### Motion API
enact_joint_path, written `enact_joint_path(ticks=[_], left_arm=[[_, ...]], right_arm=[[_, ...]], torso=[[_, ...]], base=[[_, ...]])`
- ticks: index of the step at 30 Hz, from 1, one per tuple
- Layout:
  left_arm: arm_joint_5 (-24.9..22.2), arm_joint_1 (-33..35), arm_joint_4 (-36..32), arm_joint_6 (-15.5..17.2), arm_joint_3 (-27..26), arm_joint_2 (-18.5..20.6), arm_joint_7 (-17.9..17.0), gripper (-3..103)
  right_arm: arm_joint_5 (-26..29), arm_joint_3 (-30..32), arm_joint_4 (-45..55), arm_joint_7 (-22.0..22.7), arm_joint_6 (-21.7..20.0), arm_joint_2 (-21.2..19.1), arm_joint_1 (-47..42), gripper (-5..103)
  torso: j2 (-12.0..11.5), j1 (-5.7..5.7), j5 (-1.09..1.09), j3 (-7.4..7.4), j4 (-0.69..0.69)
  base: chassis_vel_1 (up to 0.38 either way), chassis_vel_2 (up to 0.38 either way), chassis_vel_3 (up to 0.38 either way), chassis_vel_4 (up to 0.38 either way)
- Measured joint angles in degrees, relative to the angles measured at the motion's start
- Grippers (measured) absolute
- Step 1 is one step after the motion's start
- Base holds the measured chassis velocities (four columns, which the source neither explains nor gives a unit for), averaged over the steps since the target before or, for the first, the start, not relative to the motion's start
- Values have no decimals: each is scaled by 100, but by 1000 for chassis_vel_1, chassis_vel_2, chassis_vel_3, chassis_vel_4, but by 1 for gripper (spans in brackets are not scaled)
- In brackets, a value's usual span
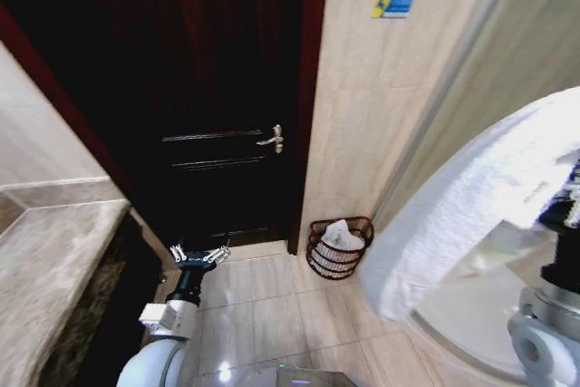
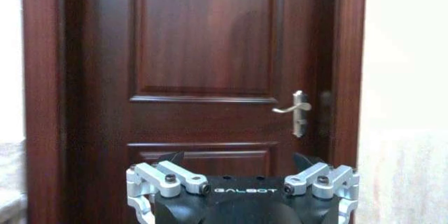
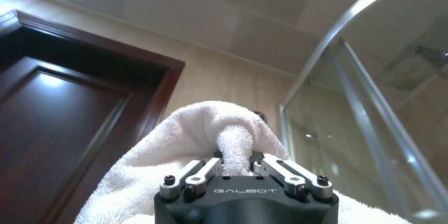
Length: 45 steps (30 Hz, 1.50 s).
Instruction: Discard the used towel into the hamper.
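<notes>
Towel in right claw, hamper well below, apart.

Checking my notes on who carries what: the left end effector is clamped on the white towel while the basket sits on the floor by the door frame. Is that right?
Not quite. The right end effector is clamped on the white towel, as the right wrist view shows. The left end effector is open and holds nothing. The basket does sit on the floor by the door frame.
</notes>
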Motion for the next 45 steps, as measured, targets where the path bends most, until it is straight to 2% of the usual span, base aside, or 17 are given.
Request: enact_joint_path(ticks=[10,45], left_arm=[[0,0,0,0,0,-1,0,100],[0,0,0,0,0,-1,0,100]], right_arm=[[157,225,-47,35,317,74,-181,14],[198,277,-70,-64,349,50,-244,14]], torso=[[0,0,1,0,-2],[0,0,0,0,-1]], base=[[19,19,24,15],[-14,16,15,-15]])
